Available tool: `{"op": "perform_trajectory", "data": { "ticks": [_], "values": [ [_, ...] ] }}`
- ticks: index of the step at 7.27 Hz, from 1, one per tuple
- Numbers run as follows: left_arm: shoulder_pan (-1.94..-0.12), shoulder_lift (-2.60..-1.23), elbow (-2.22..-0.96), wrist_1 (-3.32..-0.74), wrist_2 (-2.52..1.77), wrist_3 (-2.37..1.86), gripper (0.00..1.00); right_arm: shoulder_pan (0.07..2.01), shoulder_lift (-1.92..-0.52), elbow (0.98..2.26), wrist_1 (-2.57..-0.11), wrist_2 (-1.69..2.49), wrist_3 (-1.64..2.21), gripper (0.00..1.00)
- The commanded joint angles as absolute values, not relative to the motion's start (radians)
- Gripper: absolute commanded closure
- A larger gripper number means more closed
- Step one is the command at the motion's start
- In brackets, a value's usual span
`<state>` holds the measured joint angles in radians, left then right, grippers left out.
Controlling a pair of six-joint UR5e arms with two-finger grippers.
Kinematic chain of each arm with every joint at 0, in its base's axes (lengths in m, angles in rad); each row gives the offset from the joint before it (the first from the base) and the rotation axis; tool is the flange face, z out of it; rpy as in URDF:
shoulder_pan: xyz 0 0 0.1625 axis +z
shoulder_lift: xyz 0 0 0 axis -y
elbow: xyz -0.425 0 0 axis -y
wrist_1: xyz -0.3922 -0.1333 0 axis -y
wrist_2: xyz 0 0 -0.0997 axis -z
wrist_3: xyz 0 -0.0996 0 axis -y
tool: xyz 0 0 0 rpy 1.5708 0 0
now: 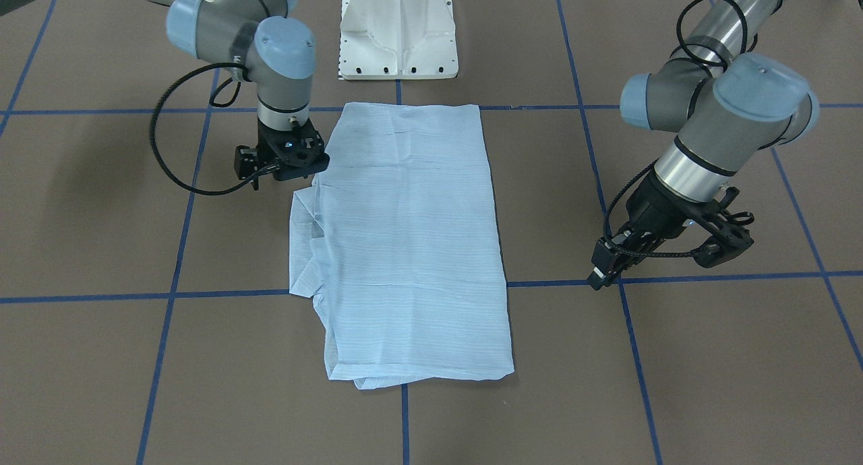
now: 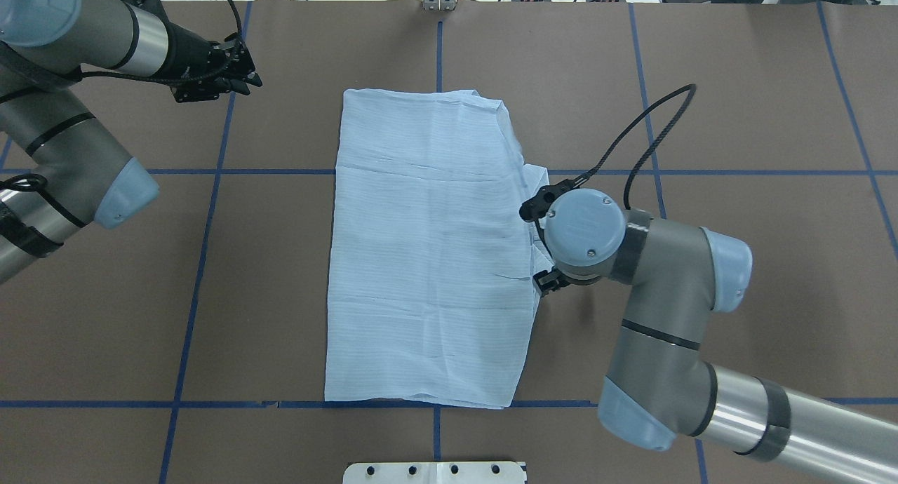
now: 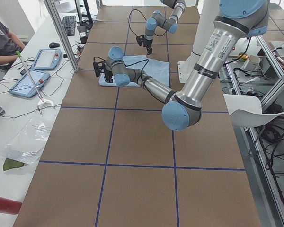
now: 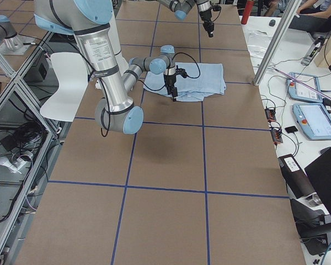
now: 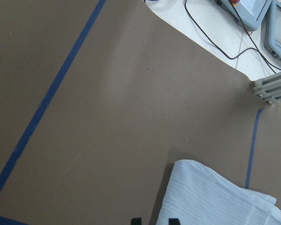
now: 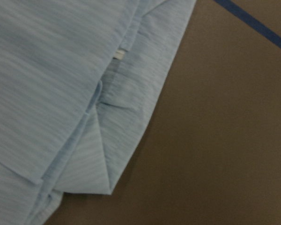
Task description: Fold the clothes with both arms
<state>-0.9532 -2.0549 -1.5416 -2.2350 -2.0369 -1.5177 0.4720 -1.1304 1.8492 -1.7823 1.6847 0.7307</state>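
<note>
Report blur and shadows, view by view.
Right wrist view: out of focus, stripes on the shirt smeared. Left wrist view: sharp, a dark shadow along the shirt's left edge. Front-facing view: evenly lit, thin shadow by the shirt's right edge.

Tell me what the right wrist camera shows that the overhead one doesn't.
Only the right wrist view: a close-up of the shirt's stacked layers, a small white tag and a pointed folded corner. Only the overhead view: the whole folded shirt, the right arm over its edge, the left arm off the cloth. Both: pale-blue striped fabric on the brown table with blue tape lines.
</note>
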Motion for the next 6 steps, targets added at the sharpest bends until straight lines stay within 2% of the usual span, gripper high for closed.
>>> {"op": "perform_trajectory", "data": {
  "ticks": [1, 2, 6],
  "values": [
    [-0.954, -2.056, -1.546, -2.233, -2.037, -1.517, 0.68, 0.494, -1.166, 1.905, -1.837, 1.689, 0.713, 0.0],
    [-0.954, -2.056, -1.558, -2.218, -2.037, -1.517, 0.68, 0.494, -1.158, 1.931, -1.85, 1.695, 0.745, 0.0],
    [-0.954, -2.056, -1.606, -2.155, -2.037, -1.516, 0.68, 0.37, -1.095, 1.976, -1.806, 1.718, 1.547, 0.0]
  ]
}}
